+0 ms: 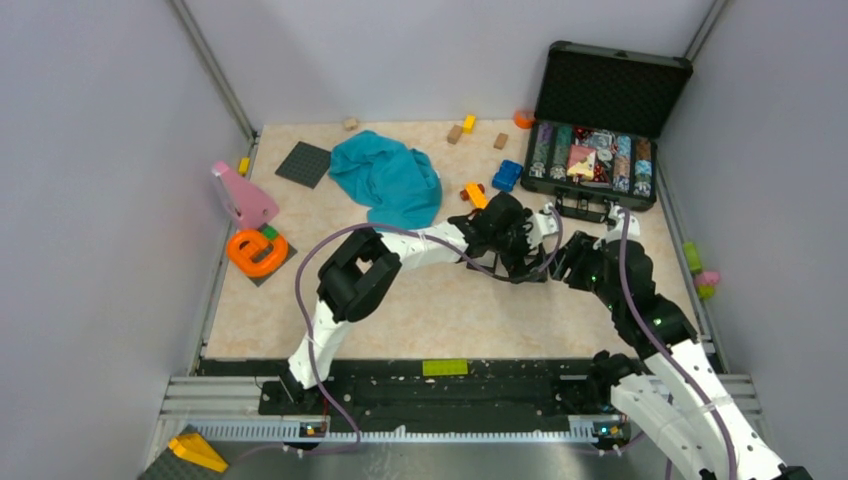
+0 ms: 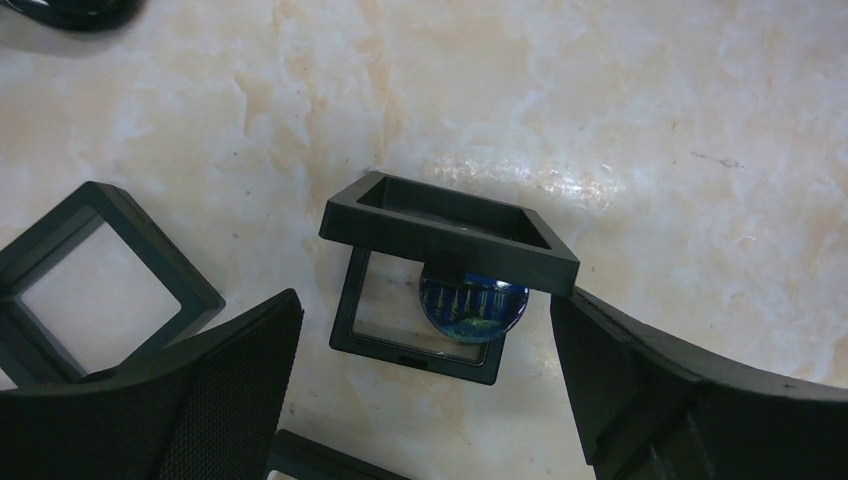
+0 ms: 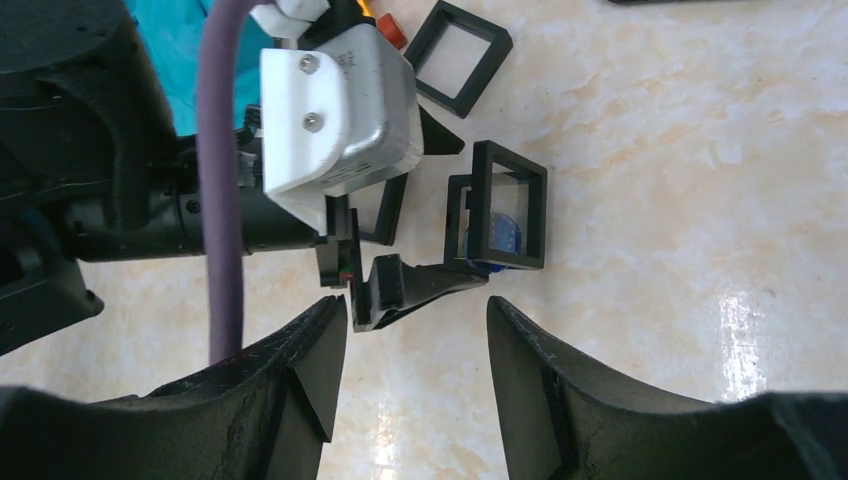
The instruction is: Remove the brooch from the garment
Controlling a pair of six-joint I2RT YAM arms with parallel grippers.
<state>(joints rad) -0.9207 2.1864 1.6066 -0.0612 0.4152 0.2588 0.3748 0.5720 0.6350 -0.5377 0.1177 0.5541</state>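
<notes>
Plainly, the left tool (image 2: 425,335) hangs over the counter (image 2: 700,120) with its fingers (image 2: 230,370) spread wide, gripping nothing. Just ahead of the fingertips, in the gap between them, sits a black hinged frame (image 2: 450,235), its upper half tilted up and its lower half flat on the counter. The brooch (image 2: 473,308) rests on the clear film of that lower half, partly hidden under the raised edge. We see a round blue face with a painted night scene. The raised half's corner comes right up to the tip of the finger on the right of the left wrist view, though we cannot tell whether they touch. A second frame (image 2: 95,275) lies flat on the counter, just outside the opposite finger.

From the right wrist we see the right tool (image 3: 415,320) also parted and empty, pointing at the left tool from close by, with the hinged frame and the brooch just beyond it. The garment (image 1: 388,178) lies crumpled well apart from both tools — ahead and off to the left of the left tool — and the brooch is not on it.
</notes>
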